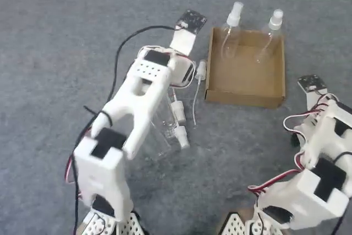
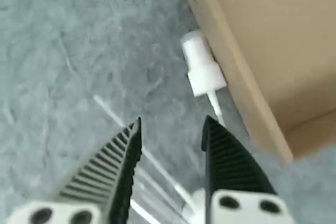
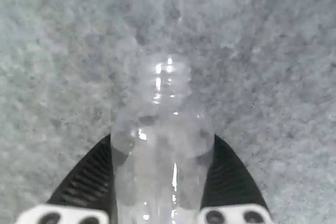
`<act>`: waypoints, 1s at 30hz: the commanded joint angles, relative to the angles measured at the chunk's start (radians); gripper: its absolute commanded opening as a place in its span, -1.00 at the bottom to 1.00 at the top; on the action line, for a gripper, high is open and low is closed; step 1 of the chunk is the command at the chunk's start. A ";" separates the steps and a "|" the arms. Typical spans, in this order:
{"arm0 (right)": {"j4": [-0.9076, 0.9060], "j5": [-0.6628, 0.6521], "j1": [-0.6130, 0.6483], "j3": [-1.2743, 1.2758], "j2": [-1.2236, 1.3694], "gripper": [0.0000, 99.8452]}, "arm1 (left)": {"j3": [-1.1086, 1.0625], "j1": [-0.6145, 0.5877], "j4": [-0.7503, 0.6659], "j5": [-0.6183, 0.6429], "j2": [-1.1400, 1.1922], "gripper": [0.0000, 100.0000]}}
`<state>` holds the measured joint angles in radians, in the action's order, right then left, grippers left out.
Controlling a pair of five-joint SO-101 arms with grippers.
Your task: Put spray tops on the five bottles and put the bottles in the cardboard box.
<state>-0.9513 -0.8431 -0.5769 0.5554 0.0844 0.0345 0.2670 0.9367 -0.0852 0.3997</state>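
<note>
Grey carpet: spray top (image 2: 202, 72) lies against the cardboard box (image 2: 294, 40) wall. Left gripper (image 2: 170, 124), jaws wide, hovers near; straddle the cap squarely. Right gripper (image 3: 163, 142) clamps an uncapped bottle (image 3: 168, 87).

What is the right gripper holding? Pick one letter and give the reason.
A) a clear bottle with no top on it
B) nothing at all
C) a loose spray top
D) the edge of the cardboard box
A. In the right wrist view the right gripper is closed on a clear bottle whose threaded neck is bare.
</note>
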 commanded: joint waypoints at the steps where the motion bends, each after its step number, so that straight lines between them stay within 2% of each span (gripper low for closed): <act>1: 0.016 -0.015 -0.012 -0.006 -0.008 -0.95 | 0.188 0.005 -0.021 0.000 0.077 -0.64; 6: 0.016 -0.017 -0.008 -0.006 -0.008 -0.95 | 0.269 0.005 -0.020 0.000 0.163 -0.57; 17: 0.016 -0.017 -0.007 -0.005 -0.007 -0.95 | 0.303 0.049 -0.029 -0.006 0.255 -0.57; 30: 0.016 -0.017 -0.008 -0.005 -0.007 -0.95 | 0.456 -0.031 0.005 0.018 0.373 -0.57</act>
<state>-0.9513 -0.8493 -0.5769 0.5554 0.0844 0.4196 0.2608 0.9367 -0.0852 0.8048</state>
